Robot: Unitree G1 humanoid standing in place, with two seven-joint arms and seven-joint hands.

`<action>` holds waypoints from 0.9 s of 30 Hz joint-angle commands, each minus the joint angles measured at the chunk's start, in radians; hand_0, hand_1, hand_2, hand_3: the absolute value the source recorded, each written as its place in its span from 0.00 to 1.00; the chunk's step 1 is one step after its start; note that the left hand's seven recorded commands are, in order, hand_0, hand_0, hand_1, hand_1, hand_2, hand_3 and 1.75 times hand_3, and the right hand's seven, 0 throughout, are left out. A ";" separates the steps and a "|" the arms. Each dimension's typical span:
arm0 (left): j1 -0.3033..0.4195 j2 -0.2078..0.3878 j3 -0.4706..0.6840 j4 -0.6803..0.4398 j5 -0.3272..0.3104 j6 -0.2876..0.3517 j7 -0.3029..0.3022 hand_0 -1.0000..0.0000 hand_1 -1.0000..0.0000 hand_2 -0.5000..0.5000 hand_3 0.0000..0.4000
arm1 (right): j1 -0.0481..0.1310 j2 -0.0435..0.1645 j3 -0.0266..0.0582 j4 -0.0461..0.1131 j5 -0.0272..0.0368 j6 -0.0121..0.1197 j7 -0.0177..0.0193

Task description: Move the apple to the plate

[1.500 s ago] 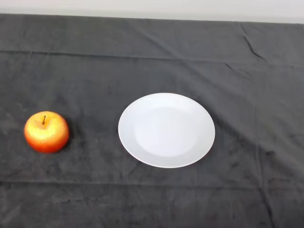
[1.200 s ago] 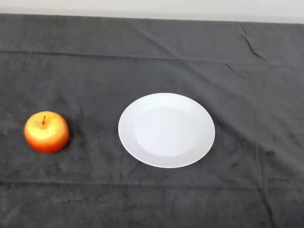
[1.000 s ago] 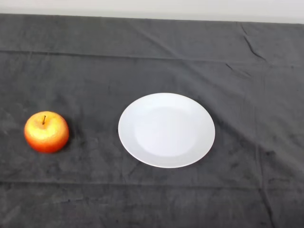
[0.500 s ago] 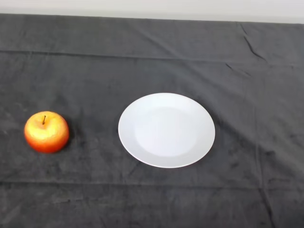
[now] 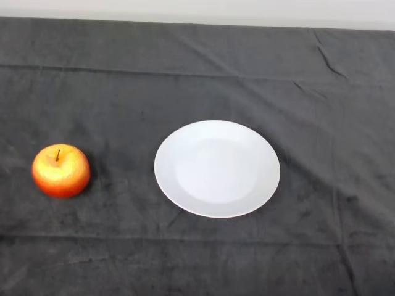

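No part of the robot visible in the head view, so cannot tell the state of the fingers. Red and yellow apple (image 5: 61, 171) at the left side of the desk (image 5: 203, 68), sitting upright on the dark cloth (image 5: 321, 246) with a short brown stem pointing up. Yellow patch around the stem, deeper red toward the lower flanks. White round plate (image 5: 217, 168) near the middle of the desk, to the right of the apple and well apart from it, a strip of bare cloth between them. Nothing on the plate. Long creases across the cloth, running side to side above and below both things. Pale strip of wall (image 5: 197, 11) beyond the far edge.
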 commanded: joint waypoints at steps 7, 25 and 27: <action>0.015 -0.024 -0.092 -0.109 0.065 0.058 0.028 1.00 1.00 0.50 0.00 | 0.072 0.025 0.0044 0.040 -0.0376 0.021 0.0107; -0.137 -0.043 -0.248 0.019 0.142 0.147 0.053 1.00 1.00 0.50 0.00 | 0.079 0.025 0.0010 0.025 -0.0355 0.030 0.0142; -0.149 -0.044 -0.260 0.032 0.146 0.151 0.054 1.00 1.00 0.50 0.00 | 0.080 0.025 0.0007 0.024 -0.0354 0.030 0.0145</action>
